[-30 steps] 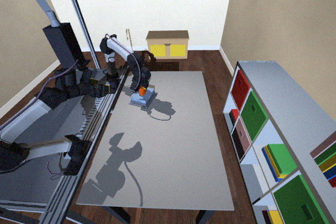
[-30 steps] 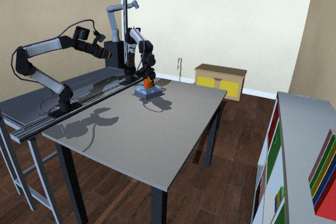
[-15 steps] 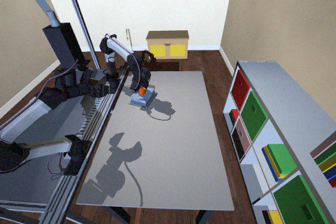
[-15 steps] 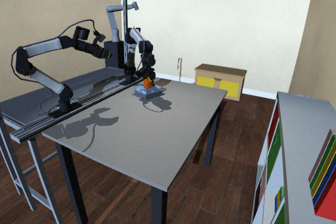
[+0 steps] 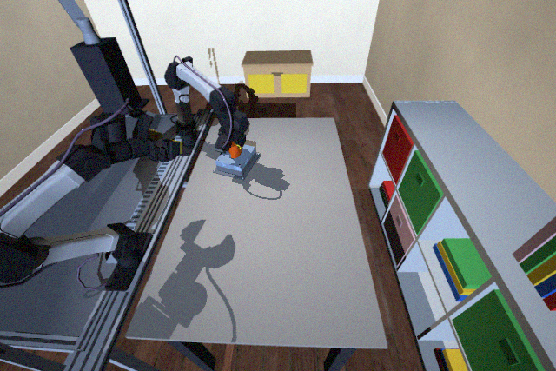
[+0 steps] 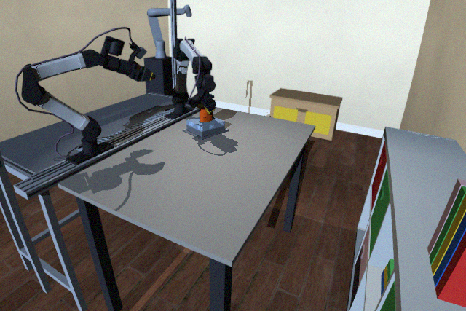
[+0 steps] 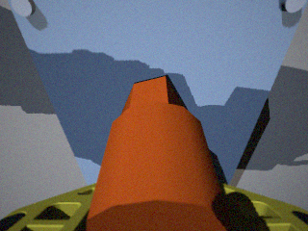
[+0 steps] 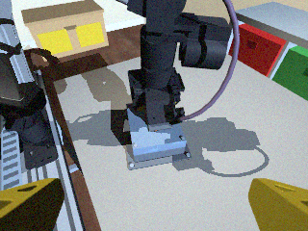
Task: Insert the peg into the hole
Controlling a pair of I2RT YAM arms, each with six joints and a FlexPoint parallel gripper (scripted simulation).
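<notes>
- Peg, bright orange and faceted, stands roughly upright over the pale blue plate; the wrist view looks along it toward the plate.
- Its lower end seems at or very near the plate's upper face, though the hole is hidden in these views, so I cannot tell whether the tip has entered it.
- The left end effector is pinching the peg, yellow fingers on either side of it.
- The plate is a raised block on a thin base with small round fasteners at its corners, and a shadow crosses its top.
- The plate rests on the grey surface, near the rail that carries both arms.
- The right end effector is raised well apart from the plate, its yellow fingers spread wide with nothing between them.
- Arm shadows lie across the surface, one beside the plate and a larger one nearer the front.
- Beyond the surface, a low wooden cabinet with yellow doors stands by the white wall.
- A shelf unit with red and green drawers stands alongside, apart from the surface.
</notes>
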